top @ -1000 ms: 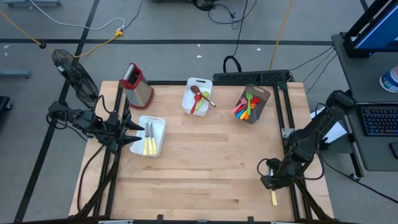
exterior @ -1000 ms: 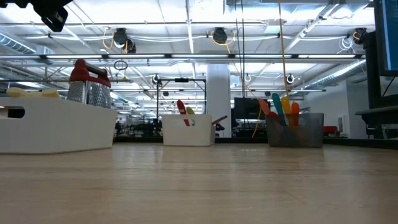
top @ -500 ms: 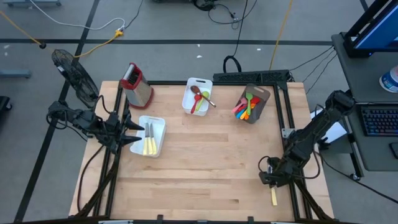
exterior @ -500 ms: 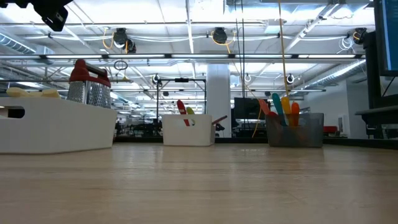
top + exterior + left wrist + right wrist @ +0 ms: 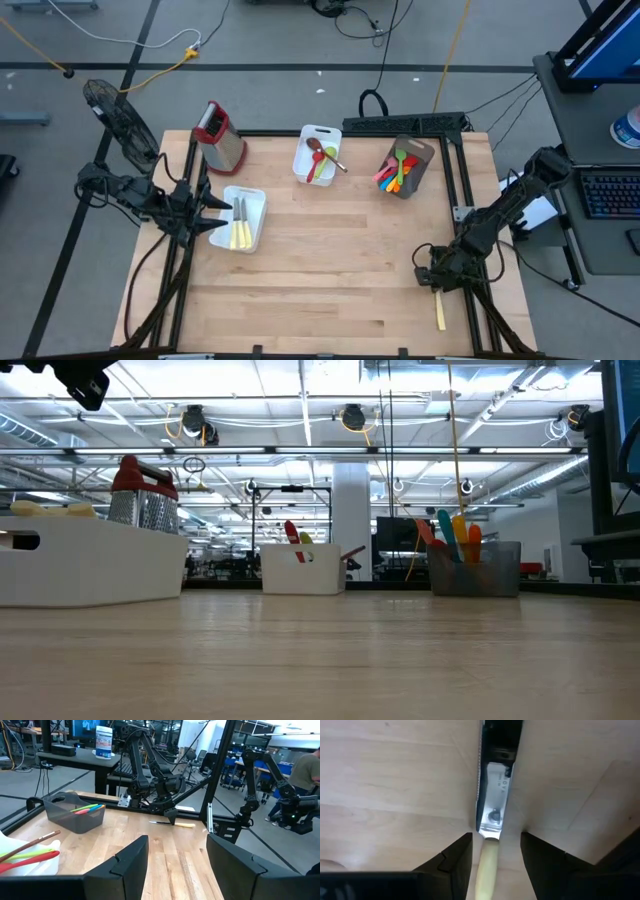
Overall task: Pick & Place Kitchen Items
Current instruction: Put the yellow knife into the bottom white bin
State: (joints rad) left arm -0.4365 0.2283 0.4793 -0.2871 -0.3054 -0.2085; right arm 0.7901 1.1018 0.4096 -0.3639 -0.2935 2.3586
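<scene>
The right gripper [image 5: 430,277] hangs low at the counter [image 5: 330,270]'s right edge, jaws released, straddling the cream-handled knife [image 5: 439,316] lying flat there, lined up to pinch it. The left gripper [image 5: 222,214] waits beside the knife tub [image 5: 255,222], jaws parted, empty.

Looks like a robotics lab in a big open industrial hall. The wooden table [image 5: 330,270] sits in a black metal frame [image 5: 455,200] on a concrete floor with cables [image 5: 120,35] trailing around. More robot arms [image 5: 260,775] on other benches, a keyboard [image 5: 610,195] on a desk, bare ceiling pipes [image 5: 300,452] overhead.
</scene>
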